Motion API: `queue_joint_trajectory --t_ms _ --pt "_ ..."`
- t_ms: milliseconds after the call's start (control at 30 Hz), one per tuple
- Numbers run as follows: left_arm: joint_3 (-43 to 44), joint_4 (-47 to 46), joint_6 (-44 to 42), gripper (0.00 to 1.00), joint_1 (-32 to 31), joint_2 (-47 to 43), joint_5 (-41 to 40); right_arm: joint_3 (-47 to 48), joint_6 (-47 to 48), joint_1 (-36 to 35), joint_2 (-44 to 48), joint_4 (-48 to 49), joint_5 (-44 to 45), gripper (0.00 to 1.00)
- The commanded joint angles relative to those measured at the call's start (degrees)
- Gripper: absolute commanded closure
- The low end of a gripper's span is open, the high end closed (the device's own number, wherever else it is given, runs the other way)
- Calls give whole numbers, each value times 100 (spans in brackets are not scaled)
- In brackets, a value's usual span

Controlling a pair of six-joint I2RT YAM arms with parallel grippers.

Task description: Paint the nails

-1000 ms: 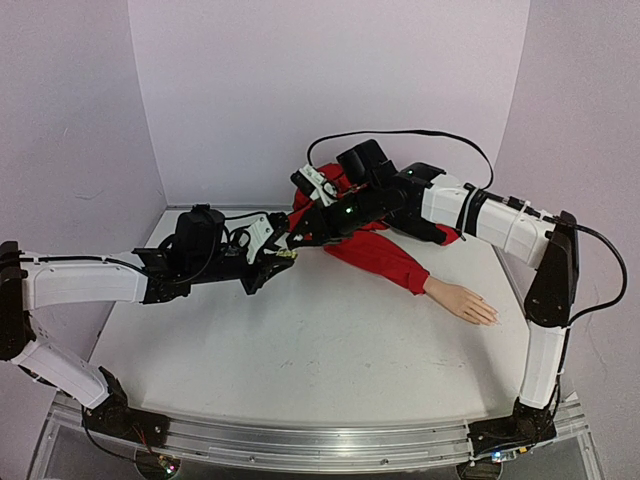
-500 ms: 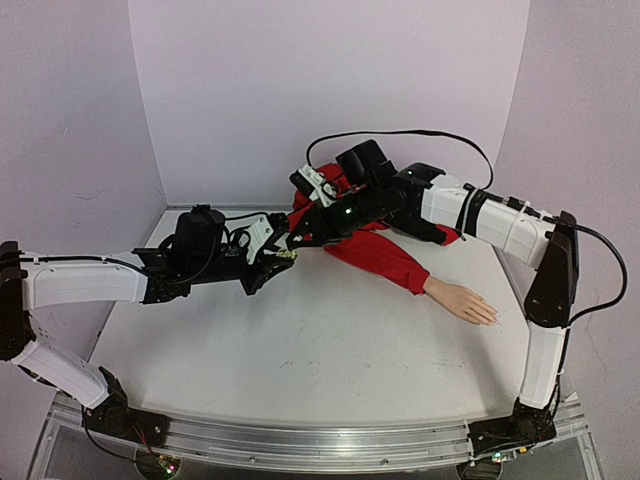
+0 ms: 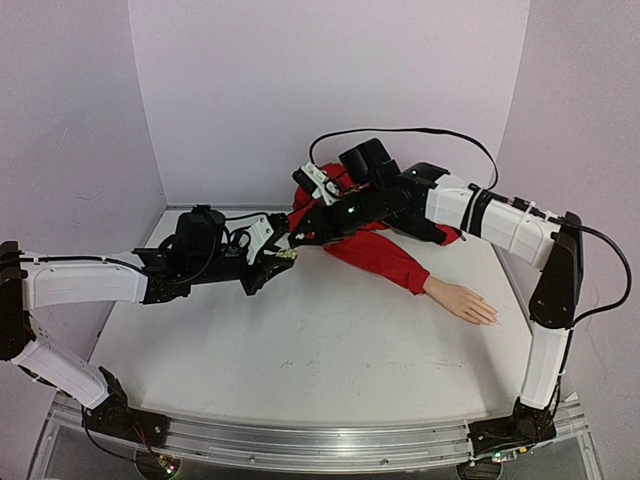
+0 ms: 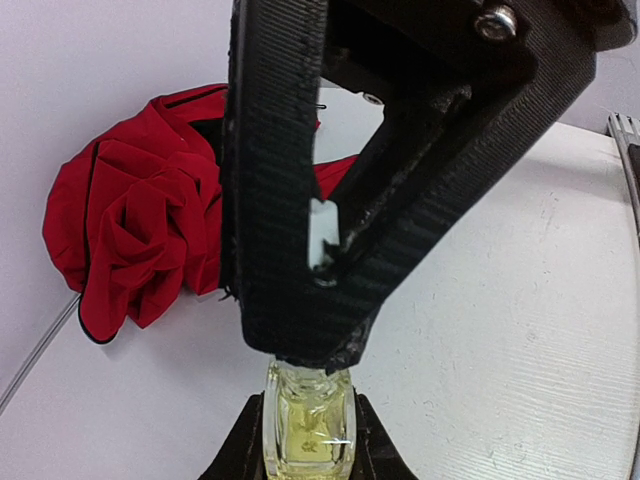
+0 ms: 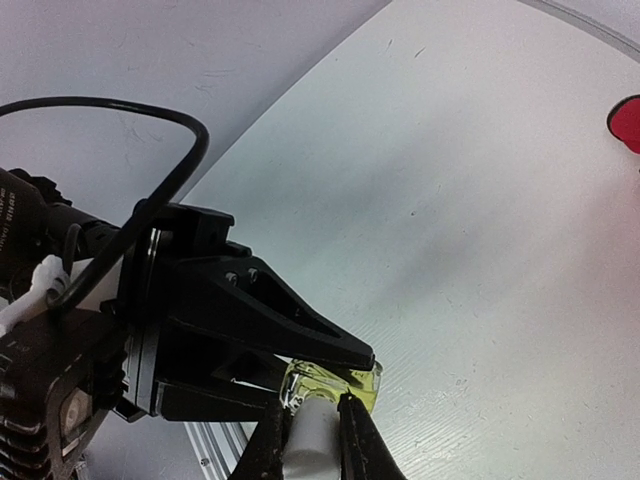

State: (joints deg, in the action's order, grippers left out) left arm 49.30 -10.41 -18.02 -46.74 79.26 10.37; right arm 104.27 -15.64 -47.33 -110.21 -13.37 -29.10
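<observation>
A pale mannequin hand (image 3: 465,302) sticks out of a red jacket sleeve (image 3: 385,258) at the right of the table; its nails are too small to make out. My left gripper (image 3: 283,257) is shut on a small clear yellowish bottle (image 4: 308,428), also in the right wrist view (image 5: 340,385). My right gripper (image 3: 296,239) is shut on the bottle's white cap (image 5: 313,440), right at the bottle's neck. The cap shows between the right fingers in the left wrist view (image 4: 320,232).
The bunched red jacket (image 4: 135,225) lies at the back of the white table (image 3: 300,350), behind both grippers. Purple walls close in the back and sides. A black cable (image 3: 400,135) loops above the right arm.
The right arm has shifted slightly up and to the right at the elbow. Both grippers stay together at the bottle.
</observation>
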Motion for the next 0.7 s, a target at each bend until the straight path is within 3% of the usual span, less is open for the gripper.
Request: queue_joint_trajectory --t_ms 0,667 --pt "56 -155 5 100 -30 -34 9 -18 44 -30 399 162 44 100" --pt "133 -132 7 100 -29 70 61 -188 -27 -27 475 326 10 100"
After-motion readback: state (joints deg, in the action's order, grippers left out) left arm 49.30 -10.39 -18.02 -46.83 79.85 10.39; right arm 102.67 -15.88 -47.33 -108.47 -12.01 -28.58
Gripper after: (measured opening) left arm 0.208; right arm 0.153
